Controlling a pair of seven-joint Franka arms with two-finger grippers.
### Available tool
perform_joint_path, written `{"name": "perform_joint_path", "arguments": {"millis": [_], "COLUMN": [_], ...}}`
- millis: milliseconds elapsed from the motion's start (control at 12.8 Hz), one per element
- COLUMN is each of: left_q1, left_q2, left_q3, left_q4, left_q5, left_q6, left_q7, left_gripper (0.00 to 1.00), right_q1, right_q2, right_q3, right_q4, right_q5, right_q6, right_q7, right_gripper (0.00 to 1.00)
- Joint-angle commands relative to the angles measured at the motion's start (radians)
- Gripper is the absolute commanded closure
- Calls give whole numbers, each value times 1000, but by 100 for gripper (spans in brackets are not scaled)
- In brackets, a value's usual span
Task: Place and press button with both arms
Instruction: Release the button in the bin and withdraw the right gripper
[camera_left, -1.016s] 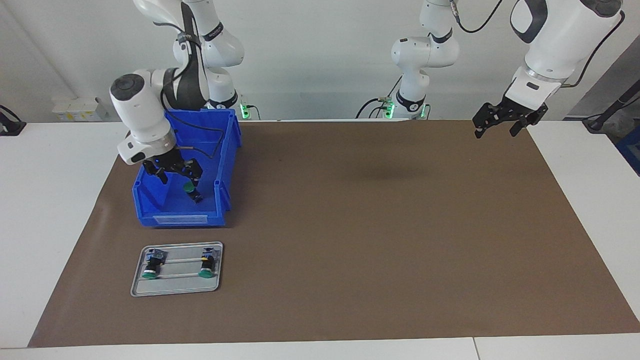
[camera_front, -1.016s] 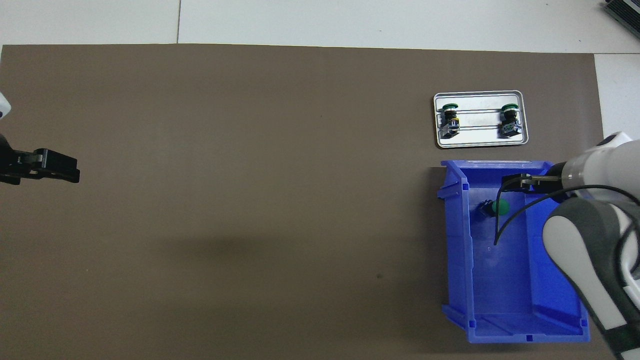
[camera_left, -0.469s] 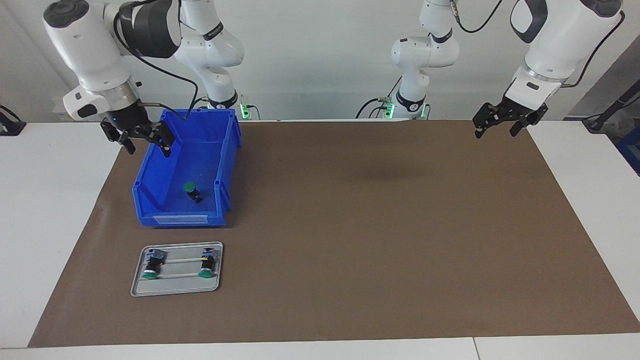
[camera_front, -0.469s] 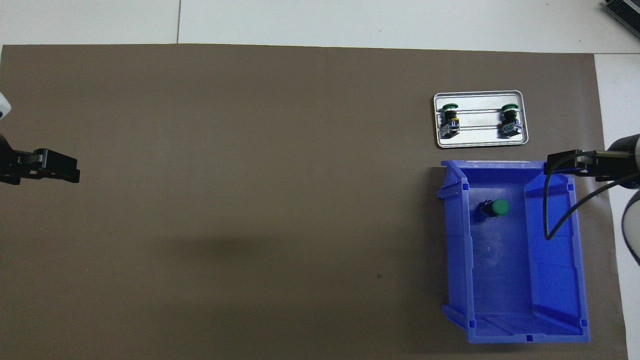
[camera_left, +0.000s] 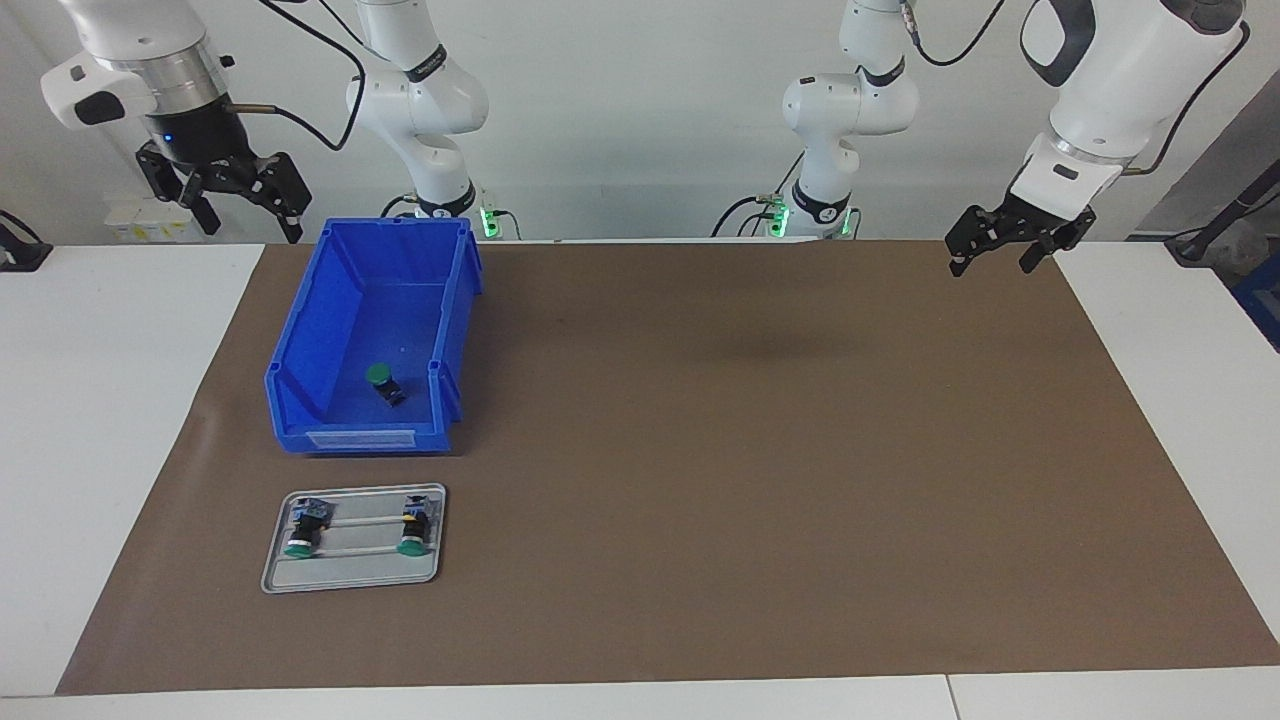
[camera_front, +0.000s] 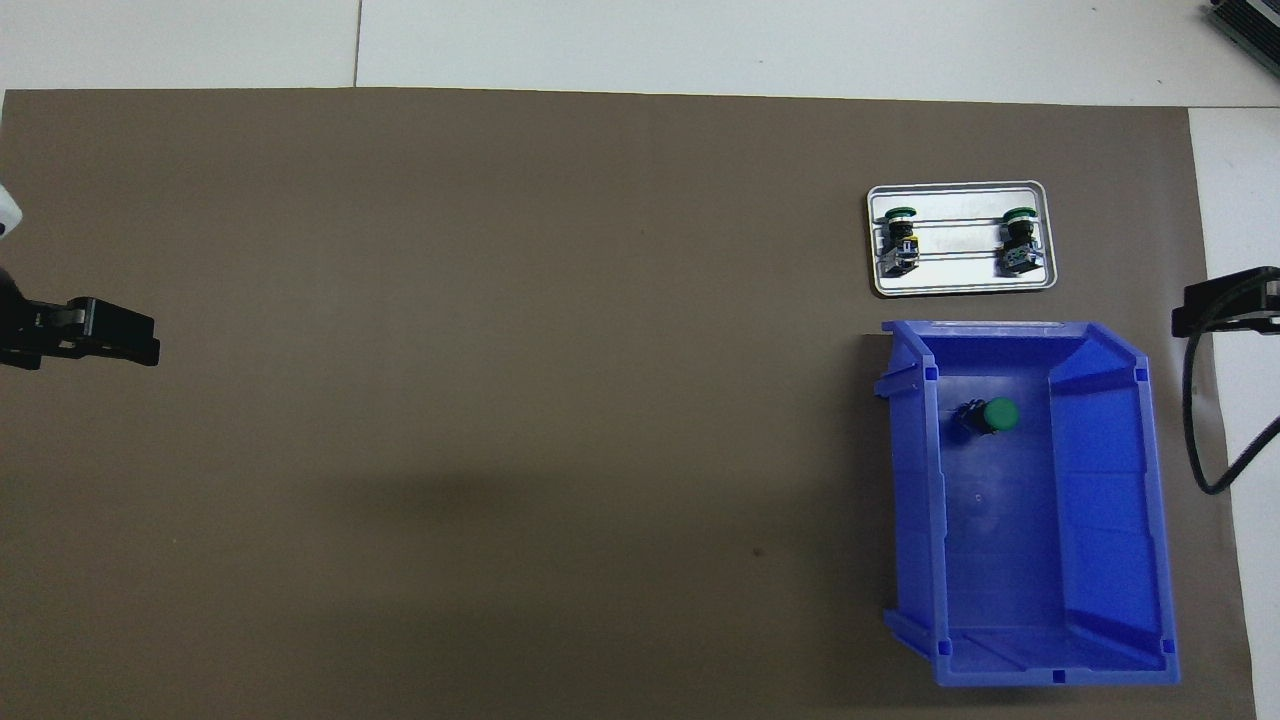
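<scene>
A button (camera_left: 381, 381) with a green cap and black body lies on the floor of the blue bin (camera_left: 300, 350); it also shows in the overhead view (camera_front: 992, 415). My right gripper (camera_left: 252, 228) is open and empty, high in the air over the bin, at the right arm's end. Only its tip (camera_front: 1215, 312) shows in the overhead view. My left gripper (camera_left: 992, 262) is open and empty, raised over the mat at the left arm's end, where the arm waits; it also shows in the overhead view (camera_front: 120, 340).
A small metal tray (camera_left: 350, 575) lies farther from the robots than the bin. It holds two green-capped buttons, one plain (camera_left: 302, 530) and one with a yellow mark (camera_left: 412, 526). A brown mat (camera_left: 750, 450) covers the table.
My right gripper has risen out of the bin empty and moved straight up above it. The button stays in the bin. The left arm has not moved.
</scene>
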Motion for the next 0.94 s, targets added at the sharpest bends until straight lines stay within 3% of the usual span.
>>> {"name": "perform_joint_path", "arguments": {"millis": [0, 859], "left_q1": [2, 2], "left_q2": [-28, -28], "left_q3": [0, 0], "left_q4": [-31, -31], "left_q5": [-7, -7], "left_q6": [2, 2], "left_q7": [9, 9], "left_gripper": [0, 0], "right_q1": [-3, -3], "right_q2": [-37, -34], "right_q3": [8, 10], "right_q4": [-57, -60], "right_q5": [-4, 1], "right_q6": [19, 14], "right_q7": [-22, -53], "right_gripper": [0, 0]}}
